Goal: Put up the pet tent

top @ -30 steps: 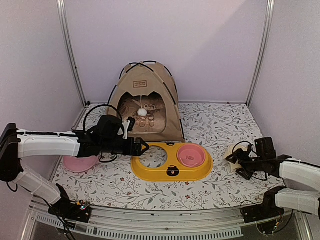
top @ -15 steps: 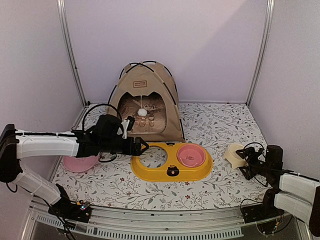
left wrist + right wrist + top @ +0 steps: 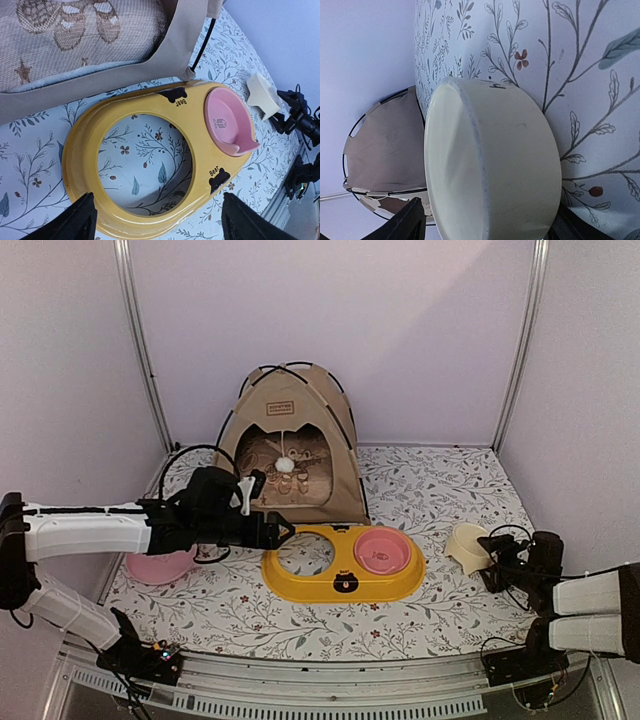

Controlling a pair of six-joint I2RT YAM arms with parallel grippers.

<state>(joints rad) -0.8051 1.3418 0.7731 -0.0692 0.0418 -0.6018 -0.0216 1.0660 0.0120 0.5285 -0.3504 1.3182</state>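
Note:
The pet tent (image 3: 290, 410) stands upright at the back centre, tan with black poles, a brown label and a white pom-pom (image 3: 285, 464) hanging in its doorway. Its lower front edge (image 3: 100, 82) shows in the left wrist view, and the tent (image 3: 385, 150) also shows far off in the right wrist view. My left gripper (image 3: 283, 532) is open and empty, just in front of the tent over the left end of the yellow feeder (image 3: 80, 165). My right gripper (image 3: 493, 552) is open at the far right, with the cream bowl (image 3: 495, 165) between its fingertips.
A bear-print cushion (image 3: 75, 40) lies inside the tent. The yellow feeder (image 3: 345, 580) holds a pink bowl (image 3: 382, 552) in its right ring, and its left ring is empty. Another pink bowl (image 3: 160, 565) sits under the left arm. The cream bowl (image 3: 466, 544) sits tilted near the right wall.
The right gripper has moved slightly right and toward the back, staying by the cream bowl. The left gripper has barely shifted.

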